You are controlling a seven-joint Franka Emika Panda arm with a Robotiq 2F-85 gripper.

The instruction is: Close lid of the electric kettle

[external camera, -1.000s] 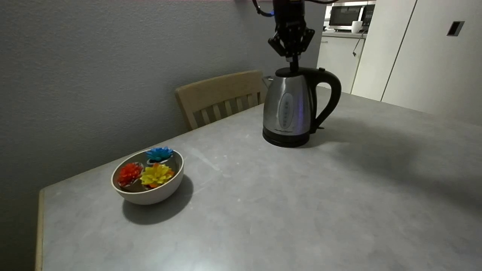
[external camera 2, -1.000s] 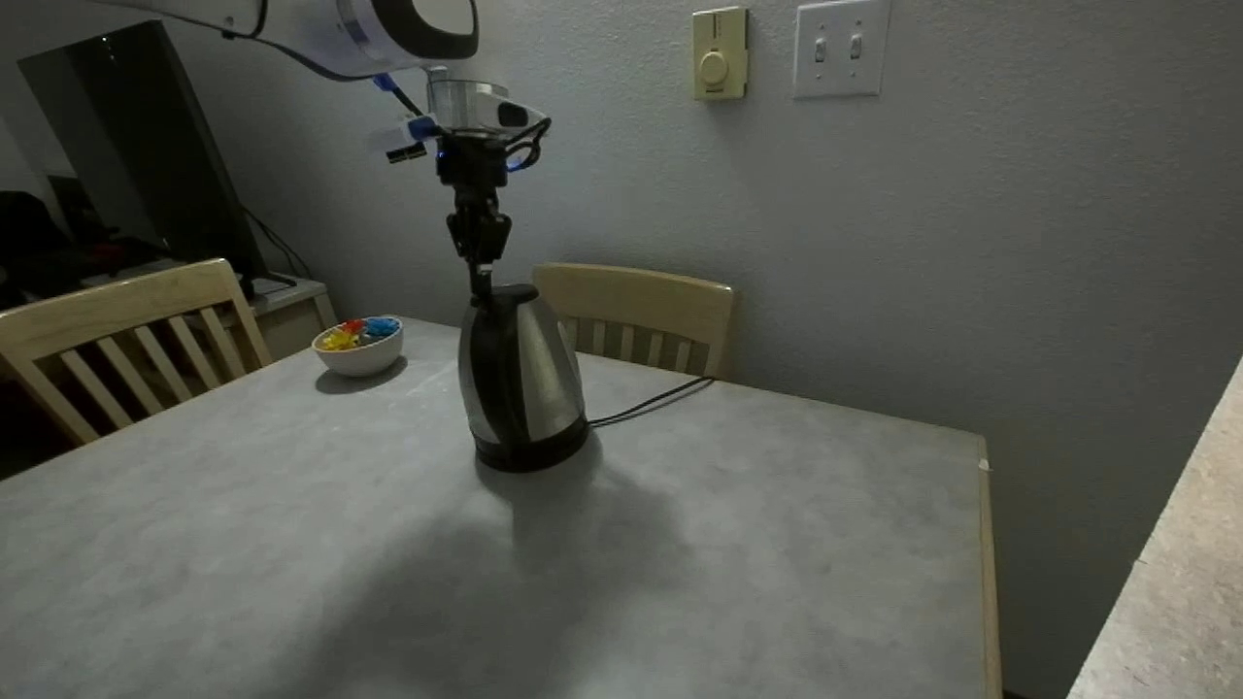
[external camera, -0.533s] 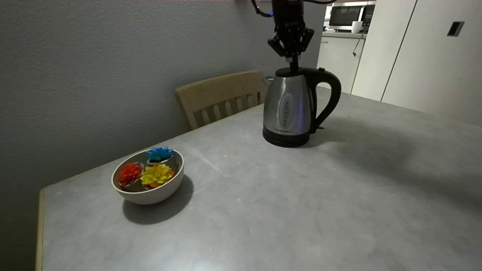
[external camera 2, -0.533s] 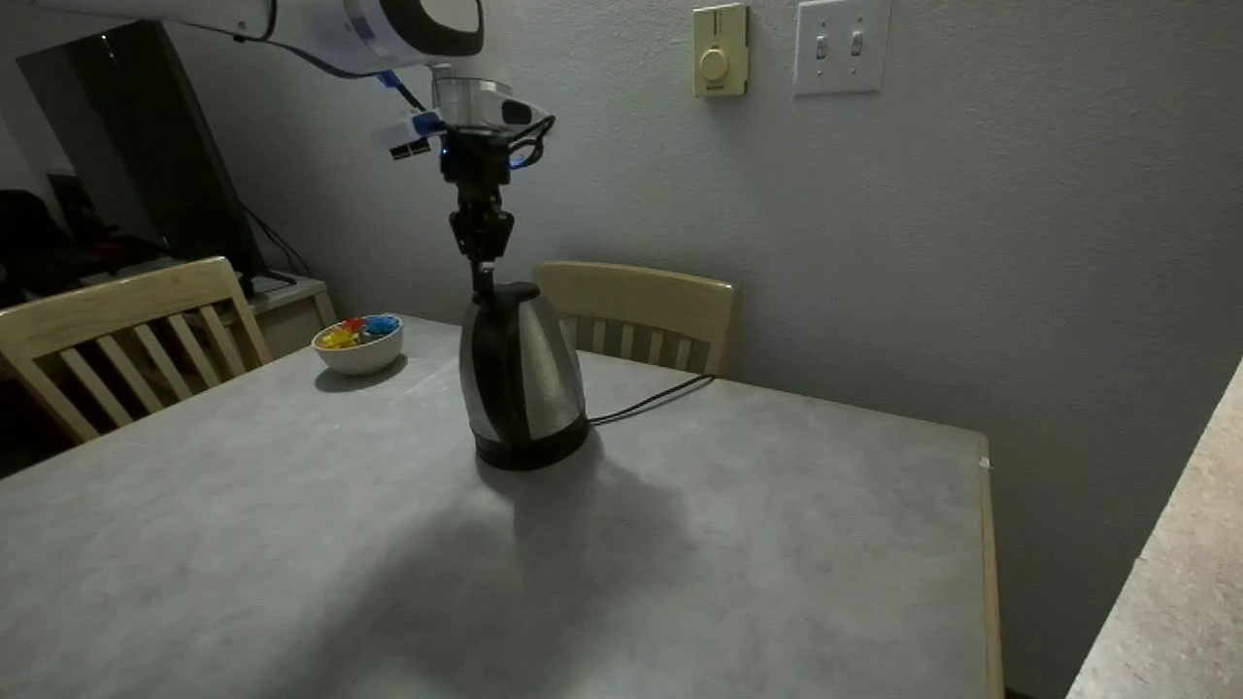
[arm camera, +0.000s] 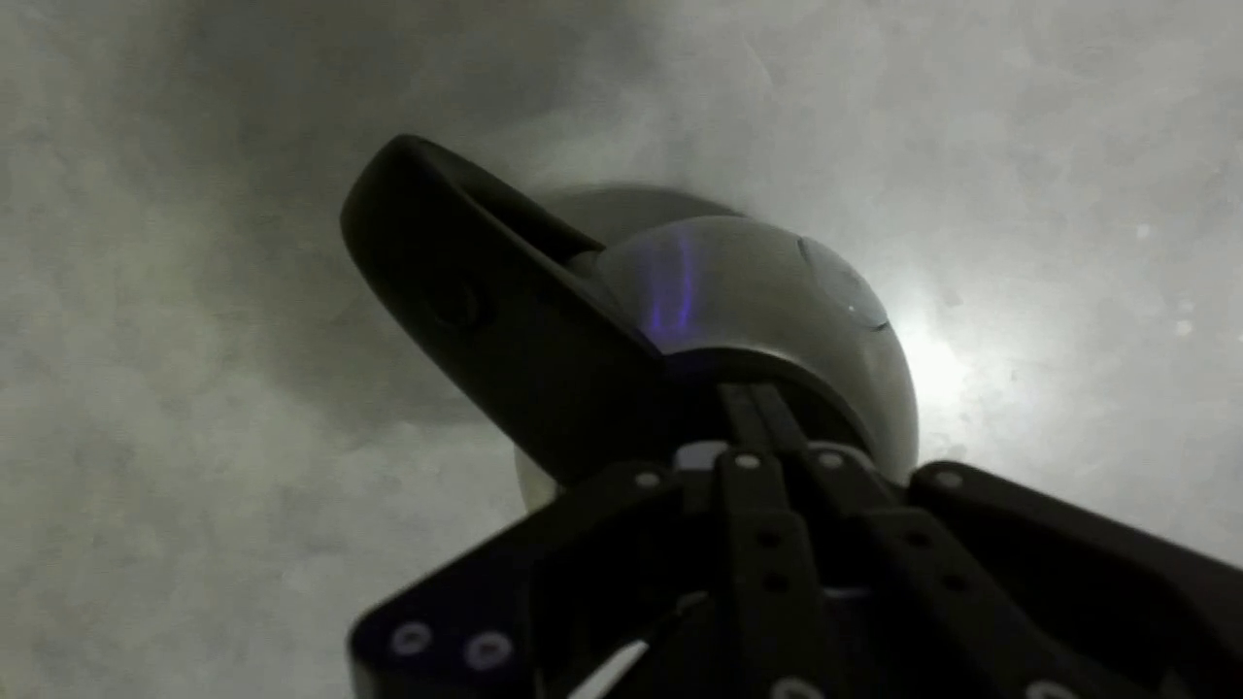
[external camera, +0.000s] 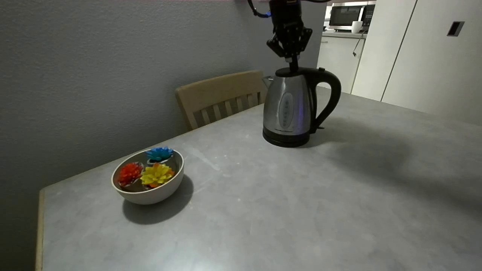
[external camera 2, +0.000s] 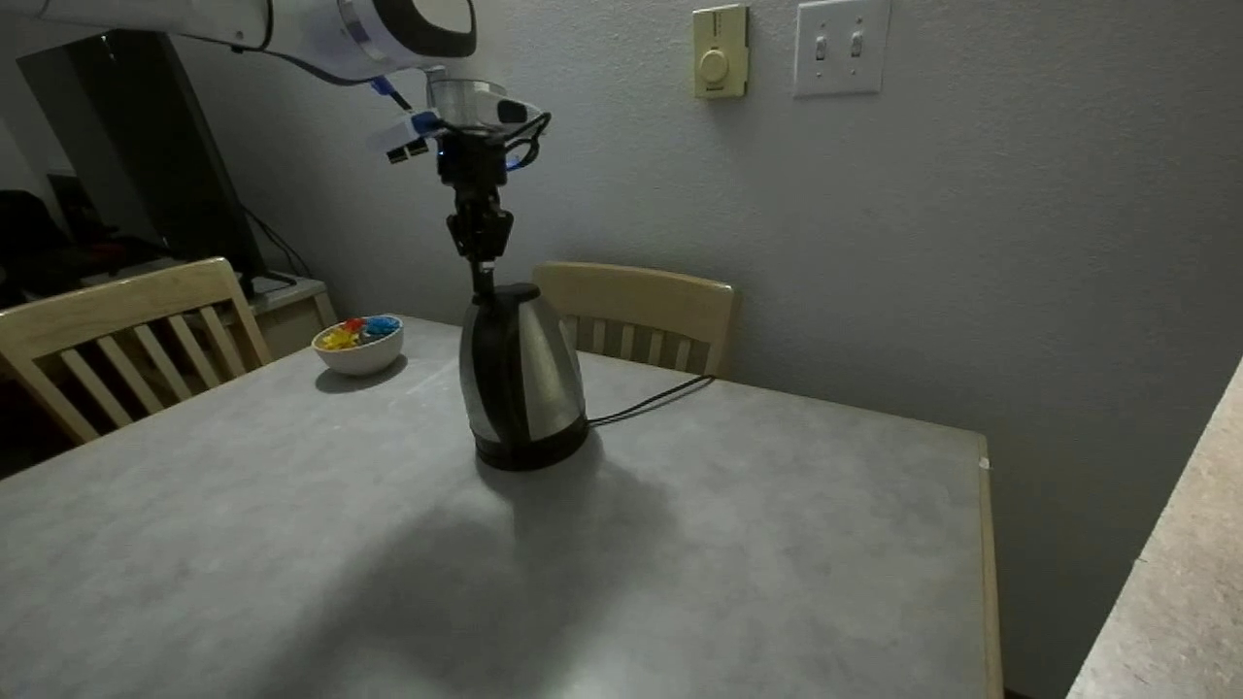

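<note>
1. Atop the kettle (external camera: 299, 109), toward its handle (external camera: 336, 92), stands the pincer (arm camera: 752, 392), pointing down. Its two fingers are pressed together, with nothing seen between them. The tips appear to touch the lid; exact contact is hard to make out.
2. Directly beneath, the lid (external camera: 283, 73) lies flat across the kettle's top. No raised edge or gap is visible in an exterior view.
3. Below that, the kettle stands upright on the tabletop (external camera: 301, 210), handle on the side opposite the spout (external camera: 267, 80). In both exterior views it is well apart from the bowl (external camera: 150, 198) of coloured flowers (external camera: 157, 175).
4. Progress: the lid is judged to be down and the task still under way. Whether it has latched cannot be verified. Outstanding, by assessment: possibly one firmer press, then raising the pincer clear.
5. Change against the frame a second ago: the upper part of the pincer leans marginally further toward the spout, while its tips keep to the same spot. Lid, kettle and bowl show no visible shift.
</note>
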